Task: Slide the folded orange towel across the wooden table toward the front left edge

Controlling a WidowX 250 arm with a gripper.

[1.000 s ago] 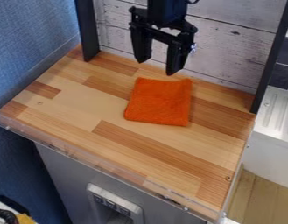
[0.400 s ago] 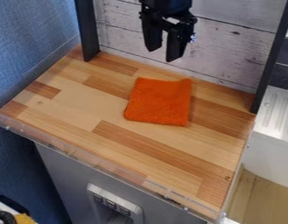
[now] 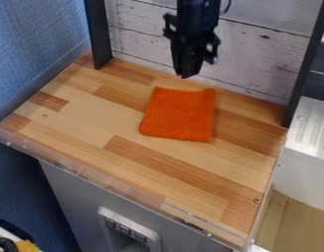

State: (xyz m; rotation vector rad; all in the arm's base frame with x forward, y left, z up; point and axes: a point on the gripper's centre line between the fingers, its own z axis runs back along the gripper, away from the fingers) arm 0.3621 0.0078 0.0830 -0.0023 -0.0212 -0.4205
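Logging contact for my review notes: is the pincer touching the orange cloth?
No, the pincer hangs well above the orange cloth, with open air between them.

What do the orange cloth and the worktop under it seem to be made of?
The orange cloth looks like terry or microfibre, matte and soft, going by its fuzzy surface. The worktop looks like smooth, satin-finished wood, from its grained strips in mixed tones, though a printed laminate is possible.
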